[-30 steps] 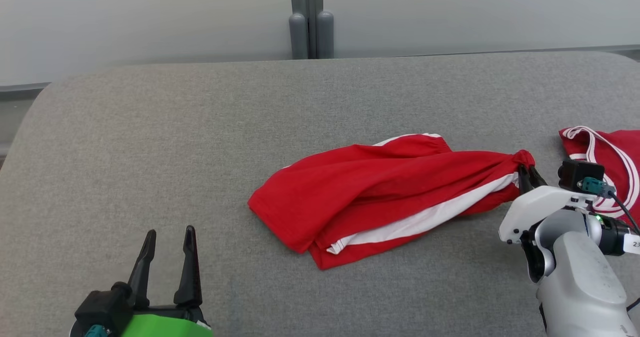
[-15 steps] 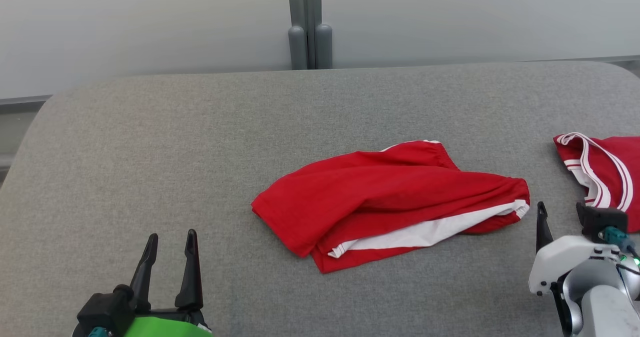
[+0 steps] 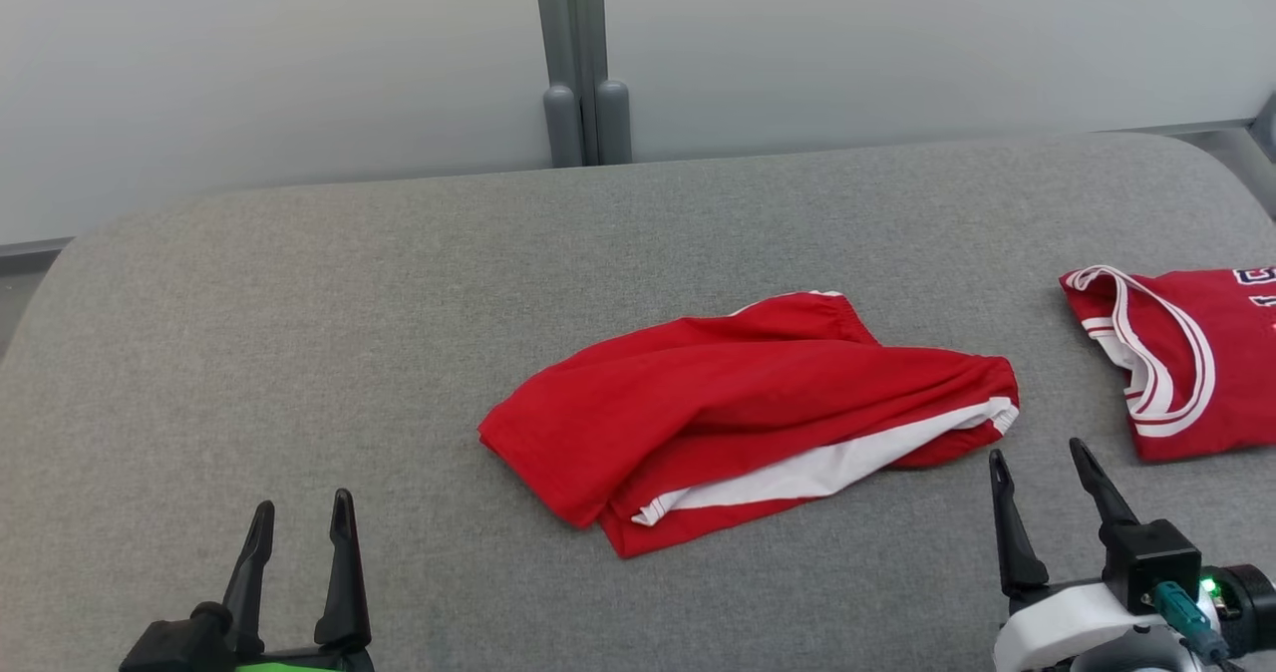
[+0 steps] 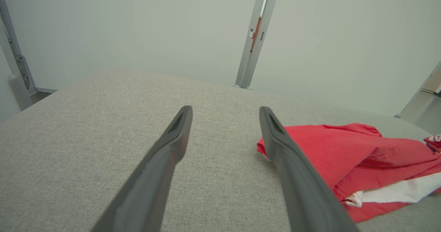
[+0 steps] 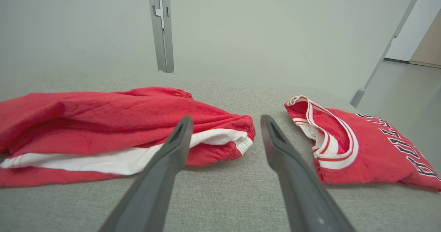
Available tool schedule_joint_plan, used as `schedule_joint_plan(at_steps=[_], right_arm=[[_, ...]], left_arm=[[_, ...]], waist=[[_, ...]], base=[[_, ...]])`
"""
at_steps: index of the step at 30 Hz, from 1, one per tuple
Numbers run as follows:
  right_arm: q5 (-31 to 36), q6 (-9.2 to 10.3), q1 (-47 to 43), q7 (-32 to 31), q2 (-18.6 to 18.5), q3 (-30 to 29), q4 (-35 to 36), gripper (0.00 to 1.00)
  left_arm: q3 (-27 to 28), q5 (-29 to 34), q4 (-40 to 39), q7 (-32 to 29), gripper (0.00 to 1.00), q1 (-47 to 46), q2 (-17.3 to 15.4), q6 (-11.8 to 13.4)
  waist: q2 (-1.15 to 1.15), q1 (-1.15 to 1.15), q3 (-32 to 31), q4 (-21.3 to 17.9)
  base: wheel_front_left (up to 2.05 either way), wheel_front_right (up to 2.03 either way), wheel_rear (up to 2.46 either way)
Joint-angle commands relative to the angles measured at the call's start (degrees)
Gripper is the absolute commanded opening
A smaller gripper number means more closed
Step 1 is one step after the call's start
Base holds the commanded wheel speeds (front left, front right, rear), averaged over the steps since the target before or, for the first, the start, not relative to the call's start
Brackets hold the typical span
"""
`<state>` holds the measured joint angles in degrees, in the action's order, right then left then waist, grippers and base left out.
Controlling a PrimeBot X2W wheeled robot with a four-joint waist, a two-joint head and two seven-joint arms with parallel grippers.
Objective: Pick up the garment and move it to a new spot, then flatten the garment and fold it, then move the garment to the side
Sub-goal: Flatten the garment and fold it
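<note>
The garment [image 3: 738, 403] is a pair of red shorts with a white side stripe, lying loosely bunched in the middle of the grey padded table [image 3: 299, 333]. It also appears in the left wrist view [image 4: 351, 156] and the right wrist view [image 5: 110, 122]. My right gripper [image 3: 1042, 453] stands open just below and right of the garment's waistband end, apart from the cloth, with nothing between its fingers. In the right wrist view its fingertips [image 5: 224, 122] frame that waistband corner. My left gripper [image 3: 299, 507] is open at the lower left, well clear of the garment.
A folded red jersey [image 3: 1186, 363] with white trim and dark lettering lies at the table's right edge, also in the right wrist view [image 5: 361, 149]. A pale wall with a grey post [image 3: 573, 54] stands behind the table. Bare grey surface spreads left and front.
My right gripper let go of the garment's waistband end, opened and drew back toward me. The released end settled onto the table. The camera view has shifted somewhat.
</note>
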<state>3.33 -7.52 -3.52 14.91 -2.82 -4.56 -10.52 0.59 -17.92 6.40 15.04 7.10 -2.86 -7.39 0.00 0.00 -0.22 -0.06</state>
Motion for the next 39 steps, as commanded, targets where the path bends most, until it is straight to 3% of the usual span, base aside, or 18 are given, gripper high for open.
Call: schedule_joint_plan(at_steps=[1,7,25,29,33,39], right_arm=[[-0.1,0.08,-0.5,0.3,-0.1,1.3,1.7,1.00],[0.4,0.08,-0.3,0.3,-0.2,4.4,4.5,1.00],[-2.0,0.08,-0.7,0.3,-0.2,3.5,4.1,1.00],[-2.8,0.08,-0.8,0.3,-0.2,2.1,1.9,1.00],[-3.0,0.08,0.9,-0.2,-0.2,-0.1,-3.4,1.00],[-8.6,0.08,7.5,-3.7,-0.2,-1.3,-12.0,1.00]], left_arm=[[0.3,0.6,-0.1,0.2,1.00,1.0,-0.1,-0.1],[-0.1,2.2,-0.1,0.2,1.00,2.1,-0.1,-0.1],[-1.7,1.8,0.1,0.2,1.00,2.9,-0.1,-0.1],[-6.7,0.9,1.3,0.1,1.00,2.3,-0.8,-0.1],[-15.9,-0.5,5.2,0.2,1.00,-0.1,-2.2,-0.1],[-28.1,-2.6,13.4,0.2,1.00,-5.9,-2.0,-0.1]], waist=[[0.00,0.00,-0.4,-0.5],[0.00,0.00,-1.1,-0.7],[0.00,0.00,-1.3,0.1],[0.00,0.00,-1.1,0.1],[0.00,0.00,-0.4,-0.2],[0.00,0.00,1.2,-2.0]], base=[[0.00,0.00,0.00],[0.00,0.00,0.00],[0.00,0.00,0.00],[0.00,0.00,0.00],[0.00,0.00,0.00],[0.00,0.00,0.00]])
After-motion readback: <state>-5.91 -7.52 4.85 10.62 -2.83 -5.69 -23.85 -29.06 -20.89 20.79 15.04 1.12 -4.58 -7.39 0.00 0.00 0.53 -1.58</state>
